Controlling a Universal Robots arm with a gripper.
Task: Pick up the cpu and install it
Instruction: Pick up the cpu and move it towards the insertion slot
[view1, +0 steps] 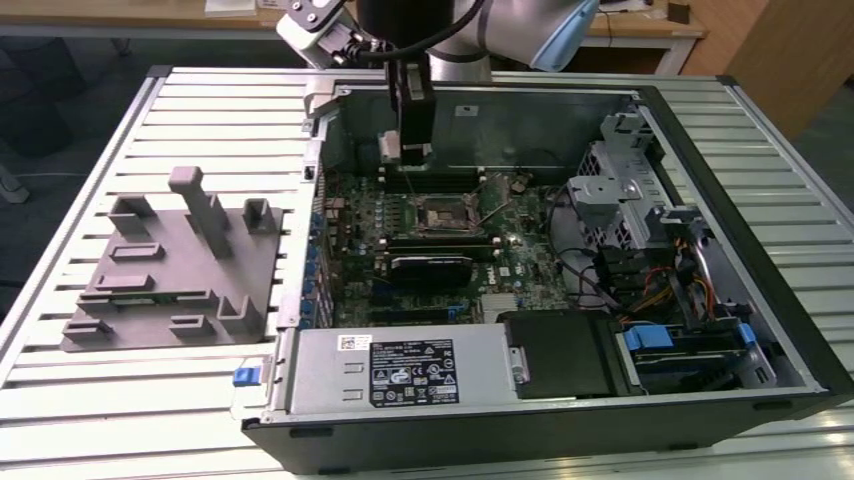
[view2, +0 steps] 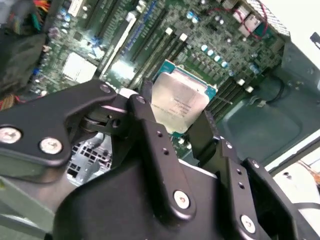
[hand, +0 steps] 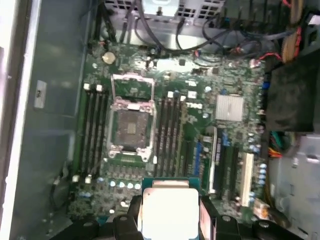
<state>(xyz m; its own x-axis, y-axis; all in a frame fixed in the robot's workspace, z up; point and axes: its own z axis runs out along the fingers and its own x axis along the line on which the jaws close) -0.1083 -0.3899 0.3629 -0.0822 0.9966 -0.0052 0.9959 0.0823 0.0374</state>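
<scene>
Exterior view, claw: the claw (view1: 407, 155) hangs inside the open computer case (view1: 534, 120), over the far part of the motherboard (view1: 514, 260).
Exterior view, desk: a grey fixture (view1: 174, 260) lies on the slatted desk (view1: 80, 400), on the exterior view's left of the case.
Second wrist view, cpu: the cpu (view2: 180, 102) is clamped by two opposite edges between the black fingers (view2: 150, 125), above the board.
First wrist view, socket: the socket (hand: 130, 127) stands with its frame lifted; the held cpu is clear of it, not touching.
</scene>
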